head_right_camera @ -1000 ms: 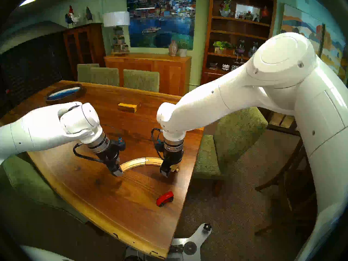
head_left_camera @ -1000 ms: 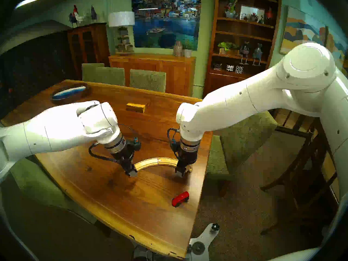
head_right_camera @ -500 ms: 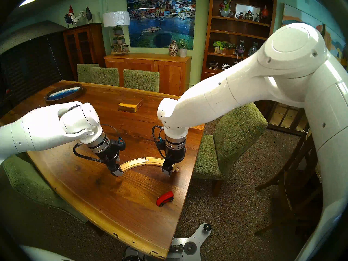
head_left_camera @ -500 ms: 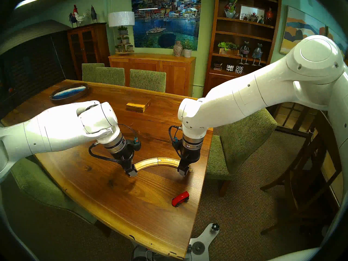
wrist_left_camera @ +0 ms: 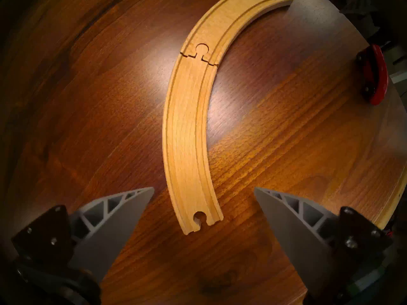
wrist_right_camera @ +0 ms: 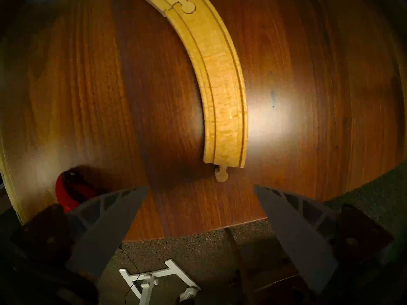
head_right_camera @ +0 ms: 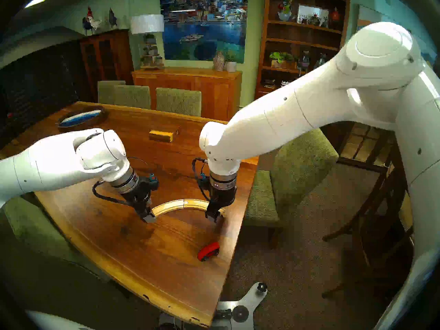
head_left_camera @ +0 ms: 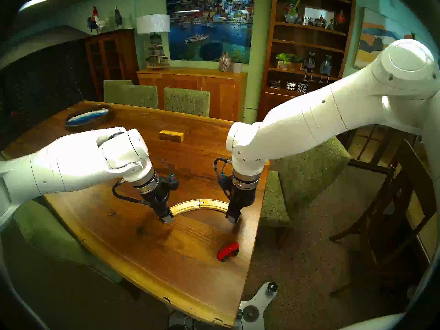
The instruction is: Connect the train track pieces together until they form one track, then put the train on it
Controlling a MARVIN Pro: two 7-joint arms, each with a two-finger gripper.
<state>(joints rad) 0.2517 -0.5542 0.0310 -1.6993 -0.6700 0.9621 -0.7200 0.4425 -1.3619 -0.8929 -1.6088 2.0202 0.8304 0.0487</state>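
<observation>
track (wrist_left_camera: 187,130) pieces lie locked peg-in-hole as one arc on the desk (head_left_camera: 166,251), and the right tool (wrist_right_camera: 200,210), wide and empty, has lifted off its end, so fetching the red train (head_left_camera: 228,251) near the desk corner looks next; left tool (wrist_left_camera: 203,205) wide, empty.

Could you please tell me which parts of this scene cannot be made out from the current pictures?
- Track: in both head views its two ends are covered by the left gripper and right gripper.
- Train: in the right wrist view, half hidden behind a finger and dark; in the left wrist view, squeezed at the rim.
- Sign on the bookshelf: too blurred to read.
- Wooden block: absent from both wrist views.
</observation>
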